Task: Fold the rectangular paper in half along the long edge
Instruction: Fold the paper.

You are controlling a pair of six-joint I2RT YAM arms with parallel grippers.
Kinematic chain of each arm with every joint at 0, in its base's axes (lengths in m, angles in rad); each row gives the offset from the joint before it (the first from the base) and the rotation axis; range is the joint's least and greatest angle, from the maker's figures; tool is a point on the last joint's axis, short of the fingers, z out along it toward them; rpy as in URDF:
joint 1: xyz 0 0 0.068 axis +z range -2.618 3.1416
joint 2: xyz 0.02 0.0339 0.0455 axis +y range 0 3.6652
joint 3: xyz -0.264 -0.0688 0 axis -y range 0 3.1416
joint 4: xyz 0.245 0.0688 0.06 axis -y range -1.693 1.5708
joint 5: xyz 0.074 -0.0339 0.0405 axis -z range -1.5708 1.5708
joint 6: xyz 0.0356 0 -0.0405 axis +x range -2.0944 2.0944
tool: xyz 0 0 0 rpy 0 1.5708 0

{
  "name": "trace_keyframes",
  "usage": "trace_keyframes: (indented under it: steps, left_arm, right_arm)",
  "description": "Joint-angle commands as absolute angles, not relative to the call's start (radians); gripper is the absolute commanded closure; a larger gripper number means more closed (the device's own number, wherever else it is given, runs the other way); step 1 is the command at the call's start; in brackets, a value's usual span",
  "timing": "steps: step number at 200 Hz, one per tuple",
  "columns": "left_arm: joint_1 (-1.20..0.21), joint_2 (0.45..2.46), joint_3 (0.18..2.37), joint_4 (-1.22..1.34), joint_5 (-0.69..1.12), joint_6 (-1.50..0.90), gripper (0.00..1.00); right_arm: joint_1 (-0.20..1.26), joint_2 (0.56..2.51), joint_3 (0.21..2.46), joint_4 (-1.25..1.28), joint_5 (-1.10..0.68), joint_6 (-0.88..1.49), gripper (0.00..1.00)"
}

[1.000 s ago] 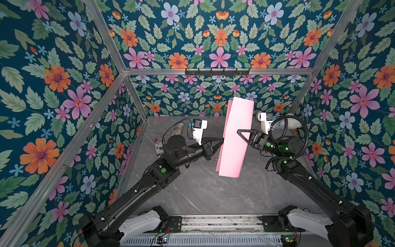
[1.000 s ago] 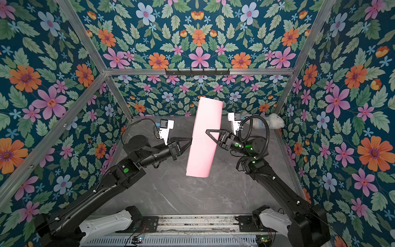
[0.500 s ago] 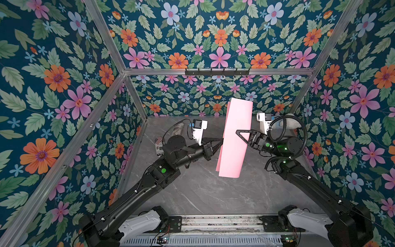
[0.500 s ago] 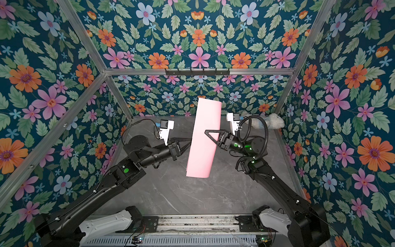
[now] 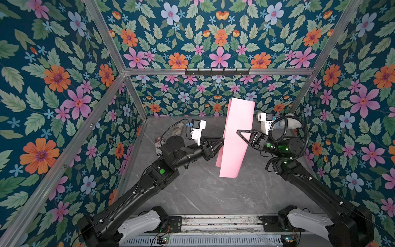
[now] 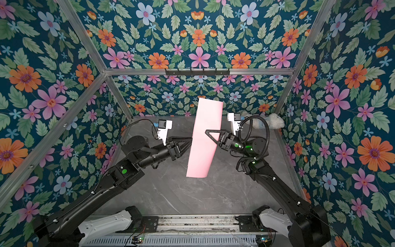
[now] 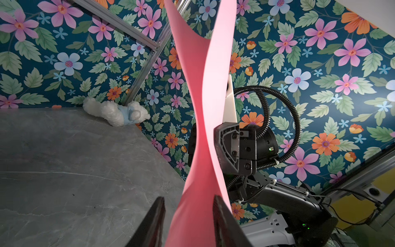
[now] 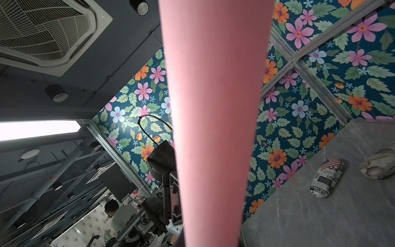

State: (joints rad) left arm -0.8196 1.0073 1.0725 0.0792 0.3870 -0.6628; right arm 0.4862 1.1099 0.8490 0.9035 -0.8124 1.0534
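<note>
Above the desk [image 5: 192,192], clear of its surface, the pink paper [image 5: 232,156] hangs in the air between the two arms; its lower end does not touch the stone top in either top view.

Long axis: runs from the back wall toward the robot's base in both top views, leaning a little to the left at the near end; the far end looks wider, so I judge it to be the higher end and the sheet to stand steeply.

Right end effector [image 5: 239,133]: closed on the paper from the right side, about mid-length; the left wrist view shows the sheet pinched to a narrow waist there, with two leaves flaring apart beyond it, so it looks already doubled lengthwise but loose.

Left end effector [image 7: 188,206]: jaws parted, straddling the paper's left edge at about the same height; its fingers [image 7: 159,211] stand apart with the sheet passing between them; one side shows a clear gap, so I read no grip.

Relation that matters: both sets of fingers lie crosswise to the long axis, facing each other across the sheet; the right arm alone carries it; the left need only close to take hold.

Risk, as I judge it: the leaves may slide out of line.
</note>
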Motion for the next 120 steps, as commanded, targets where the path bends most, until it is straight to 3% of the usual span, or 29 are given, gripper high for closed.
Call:
trace_keyframes:
  steps: [1, 35, 87, 120]
  left_arm:
    - [-0.816, 0.999, 1.101, 0.051, 0.329, -0.608, 0.56]
    - [-0.755, 1.000, 1.146, 0.025, 0.309, -0.582, 0.52]
    - [-0.683, 1.086, 1.178, 0.285, 0.573, -0.757, 0.54]
    - [-0.699, 1.124, 1.189, 0.366, 0.624, -0.823, 0.56]
  right_arm:
    - [0.487, 1.087, 0.869, 0.875, -0.825, 1.028, 0.86]
    - [0.487, 1.049, 0.887, 0.804, -0.854, 1.000, 0.86]
    - [0.487, 1.050, 0.877, 0.781, -0.897, 1.016, 0.86]
    - [0.485, 1.050, 0.883, 0.771, -0.886, 1.006, 0.86]
